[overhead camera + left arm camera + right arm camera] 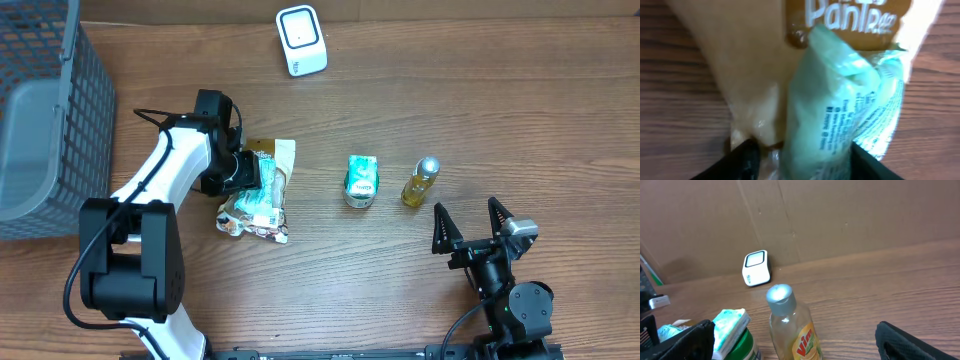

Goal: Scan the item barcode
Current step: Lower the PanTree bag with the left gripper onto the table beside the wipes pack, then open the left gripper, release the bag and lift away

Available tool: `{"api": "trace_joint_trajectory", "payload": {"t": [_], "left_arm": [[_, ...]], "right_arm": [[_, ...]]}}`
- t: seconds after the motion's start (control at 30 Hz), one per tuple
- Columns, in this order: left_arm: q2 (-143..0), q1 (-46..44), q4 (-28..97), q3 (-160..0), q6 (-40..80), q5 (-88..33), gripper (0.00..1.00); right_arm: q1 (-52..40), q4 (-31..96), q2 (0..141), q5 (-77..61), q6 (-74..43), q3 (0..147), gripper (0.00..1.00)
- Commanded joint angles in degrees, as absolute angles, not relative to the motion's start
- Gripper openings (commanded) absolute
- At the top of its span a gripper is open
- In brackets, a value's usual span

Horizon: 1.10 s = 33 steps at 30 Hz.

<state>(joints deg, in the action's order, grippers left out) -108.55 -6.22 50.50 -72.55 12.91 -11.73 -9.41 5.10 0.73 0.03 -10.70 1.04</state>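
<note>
— What do we have under everything here?

— We see a wooden table (520, 110), dark brown, its grain running left to right across the overhead view.

— And behind it?

— We make out a cardboard wall (850, 220) standing along the table's far edge (plain tan, with a couple of creases running down it). From the right wrist view we see it fill the whole background, and its left part lies in a soft shadow.

— Anything off to the side?

— We note a grey mesh basket (95, 100) at the table's left end, cut off by the frame.

— How is the light?

— We find it even and mild, with only a faint sheen on the wood.
</note>
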Motion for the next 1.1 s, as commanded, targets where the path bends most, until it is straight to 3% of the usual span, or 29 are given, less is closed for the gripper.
{"api": "trace_joint_trajectory", "payload": {"t": [0.0, 0.63, 0.9, 1.07], "left_arm": [[-112.4, -7.0, 49.5, -71.3, 11.8, -16.8, 0.52], [-112.4, -17.3, 40.9, -71.4, 25.4, -19.6, 0.44], [-108.6, -17.2, 40.1, -73.0, 26.6, -19.6, 0.54], [-103.6, -16.8, 40.6, -73.0, 25.5, -19.5, 0.65]], "right_arm": [[-9.3, 4.8, 0.2, 0.3, -10.7, 0.4, 1.0], [-9.3, 4.8, 0.2, 0.3, -10.7, 0.4, 1.0], [-9.3, 4.8, 0.2, 0.3, -10.7, 0.4, 1.0], [-9.3, 4.8, 0.2, 0.3, -10.7, 0.4, 1.0]]}}
